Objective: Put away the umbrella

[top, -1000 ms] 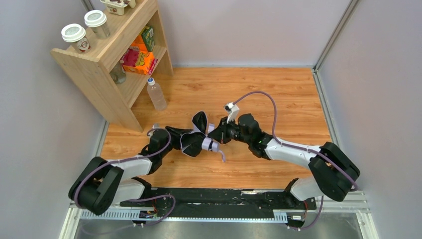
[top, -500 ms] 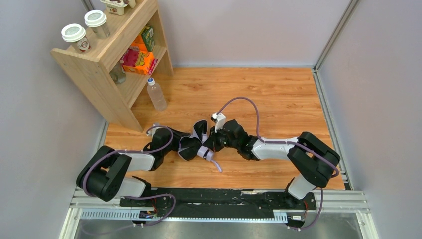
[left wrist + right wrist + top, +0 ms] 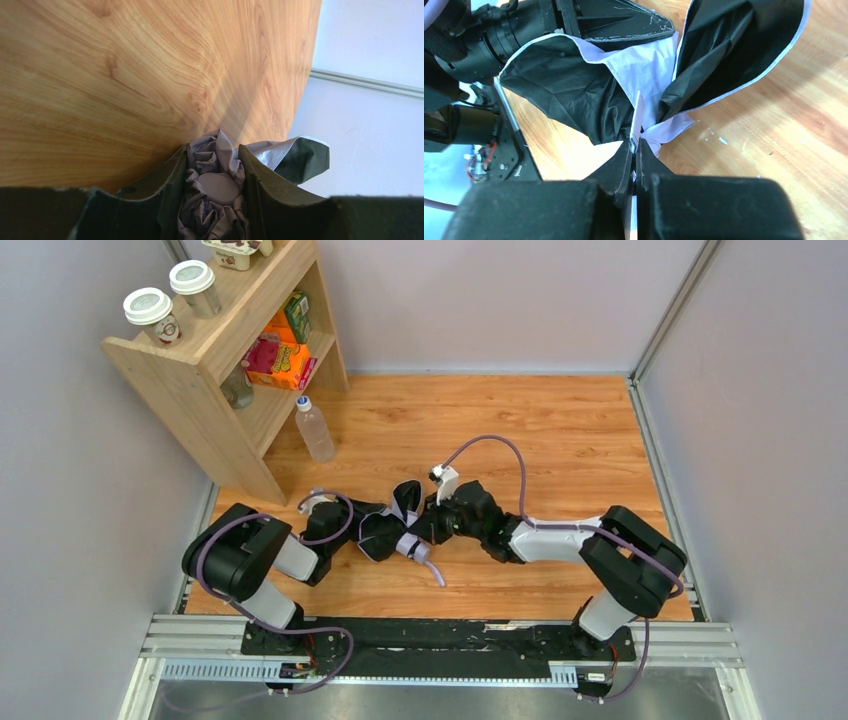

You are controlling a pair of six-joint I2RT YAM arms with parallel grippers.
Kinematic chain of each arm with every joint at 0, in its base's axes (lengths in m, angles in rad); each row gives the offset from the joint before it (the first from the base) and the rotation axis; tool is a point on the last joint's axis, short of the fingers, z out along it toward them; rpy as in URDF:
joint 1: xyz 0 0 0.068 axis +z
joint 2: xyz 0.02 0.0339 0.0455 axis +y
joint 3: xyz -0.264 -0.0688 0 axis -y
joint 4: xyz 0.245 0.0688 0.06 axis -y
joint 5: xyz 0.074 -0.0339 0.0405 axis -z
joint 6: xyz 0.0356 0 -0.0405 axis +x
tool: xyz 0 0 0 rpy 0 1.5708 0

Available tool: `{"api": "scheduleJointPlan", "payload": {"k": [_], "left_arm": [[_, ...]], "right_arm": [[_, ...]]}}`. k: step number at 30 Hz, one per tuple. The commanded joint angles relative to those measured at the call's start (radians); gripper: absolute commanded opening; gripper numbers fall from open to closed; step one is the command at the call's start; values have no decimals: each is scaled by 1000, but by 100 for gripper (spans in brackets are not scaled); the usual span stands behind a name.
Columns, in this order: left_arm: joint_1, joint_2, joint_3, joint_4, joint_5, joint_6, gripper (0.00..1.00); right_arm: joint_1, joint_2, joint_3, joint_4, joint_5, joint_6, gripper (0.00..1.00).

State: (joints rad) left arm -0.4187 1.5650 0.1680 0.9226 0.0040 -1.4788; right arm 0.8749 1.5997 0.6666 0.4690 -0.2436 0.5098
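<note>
Umbrella (image 3: 385, 532) is behaving light, limp, probably slippery. Left jaws are clamping the bunched fabric, the better hold. Right jaws are pinching shut on a thin edge.

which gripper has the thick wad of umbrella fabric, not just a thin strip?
The left gripper: bunched umbrella fabric fills the gap between its fingers. The right gripper pinches only a thin pale strip of it.

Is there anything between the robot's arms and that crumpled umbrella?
Nothing visible: the left end effector is closed on bunched cloth of the pale lavender-and-black fabric umbrella; the right end effector pinches its edge.
</note>
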Motion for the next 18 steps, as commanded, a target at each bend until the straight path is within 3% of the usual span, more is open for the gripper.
{"api": "scheduleJointPlan", "payload": {"k": [1, 5, 18], "left_arm": [[9, 79, -50, -54, -19, 57, 0], [15, 84, -50, -51, -10, 54, 0], [49, 23, -6, -162, 42, 115, 0]], "right_arm": [[41, -107, 39, 21, 16, -173, 3], [165, -86, 76, -139, 343, -393, 0], [363, -1, 163, -387, 650, -592, 0]]}}
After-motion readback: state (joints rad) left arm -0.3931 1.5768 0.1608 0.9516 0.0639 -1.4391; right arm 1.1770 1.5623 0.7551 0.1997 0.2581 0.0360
